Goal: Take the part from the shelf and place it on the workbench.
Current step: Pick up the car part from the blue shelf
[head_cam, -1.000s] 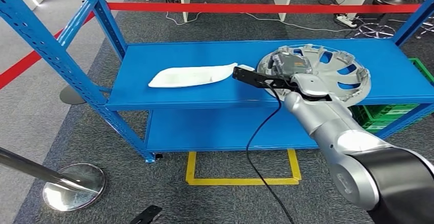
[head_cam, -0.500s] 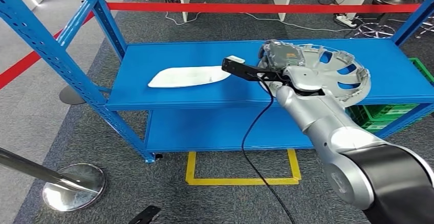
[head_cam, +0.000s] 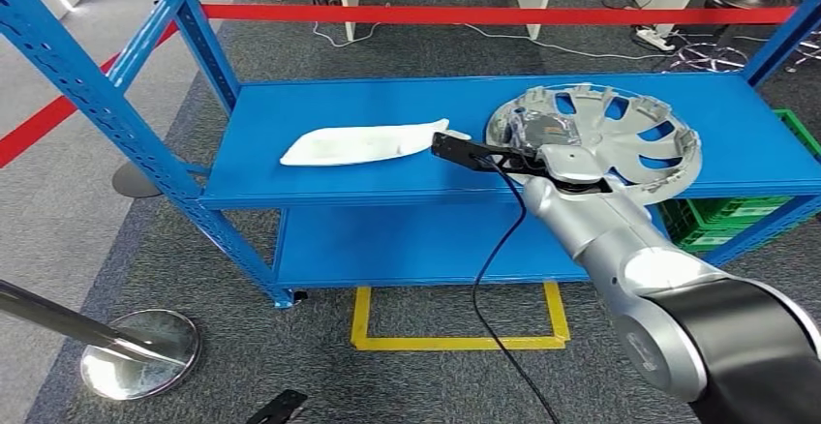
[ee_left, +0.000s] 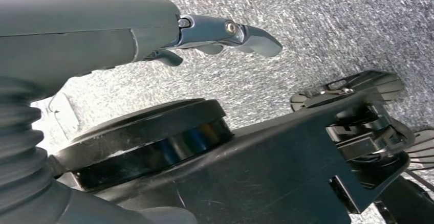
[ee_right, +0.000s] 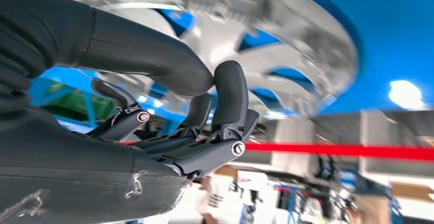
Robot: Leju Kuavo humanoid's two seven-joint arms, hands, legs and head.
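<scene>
hubcap [head_cam: 620,129], right hand [ee_right: 204,121] apparently empty, fingers curled

Wheel cover [head_cam: 620,134] under the right robot hand [head_cam: 538,132] looks like silver plastic with a satin sheen. Shelf [head_cam: 319,177] is smooth blue painted metal, floor [head_cam: 290,347] rough grey carpet.

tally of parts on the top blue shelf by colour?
Silver: 1, the wheel cover
White: 1, the long flat panel
Total: 2 on the shelf
</scene>
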